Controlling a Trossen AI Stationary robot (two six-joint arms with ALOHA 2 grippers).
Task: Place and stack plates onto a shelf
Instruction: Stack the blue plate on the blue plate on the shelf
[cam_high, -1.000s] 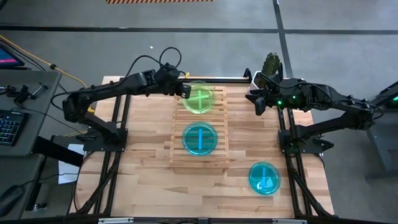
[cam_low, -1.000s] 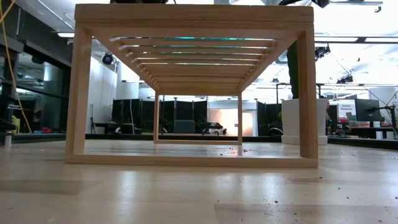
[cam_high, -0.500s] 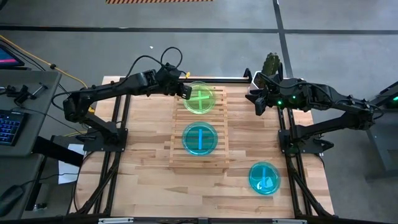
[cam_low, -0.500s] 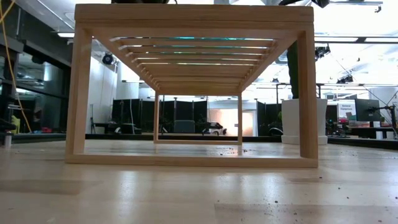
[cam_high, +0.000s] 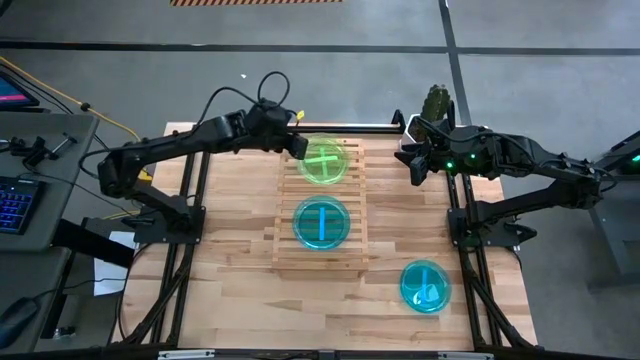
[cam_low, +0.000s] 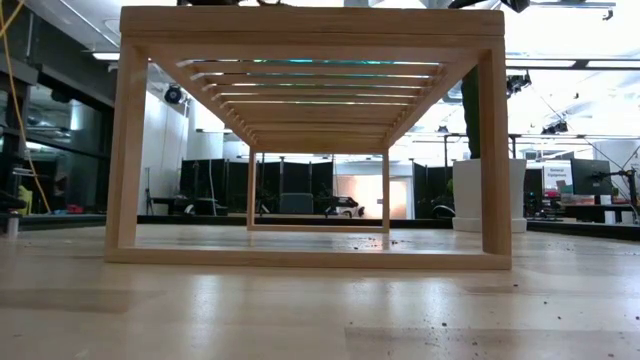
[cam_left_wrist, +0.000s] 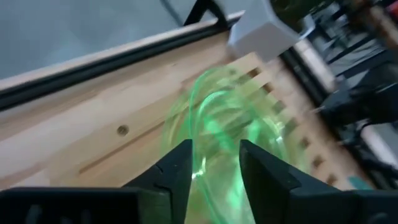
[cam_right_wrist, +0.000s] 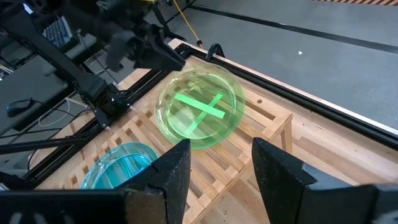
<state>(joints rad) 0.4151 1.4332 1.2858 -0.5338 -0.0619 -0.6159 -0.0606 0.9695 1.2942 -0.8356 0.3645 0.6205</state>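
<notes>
Two lime green plates (cam_high: 323, 160) lie stacked on the far end of the slatted wooden shelf (cam_high: 320, 255), their stripes forming a cross (cam_right_wrist: 200, 107). One cyan plate (cam_high: 321, 222) rests on the shelf's middle. Another cyan plate (cam_high: 425, 285) lies on the table at the near right. My left gripper (cam_high: 298, 148) is at the green stack's left rim, open, with a blurred green rim (cam_left_wrist: 214, 134) between its fingers. My right gripper (cam_high: 408, 160) hovers open beyond the shelf's far right corner, holding nothing. My left gripper slants down from the table's left, its fingers (cam_left_wrist: 180, 168) on either side of the green plates' left rim (cam_left_wrist: 205, 149). The plates rest on the shelf. I cannot tell whether the fingers touch the rim.
Black frame rails (cam_high: 195, 200) run along both sides of the table, and another crosses its far edge. A small white block (cam_high: 412, 124) and a dark green object (cam_high: 437, 100) sit at the far right. In the low view the shelf (cam_low: 310, 20) stands on tall legs.
The upper green plate has shifted slightly toward the table's right and now lies more squarely on the lower one. My left arm has moved slightly; my right arm has stayed where it was.
</notes>
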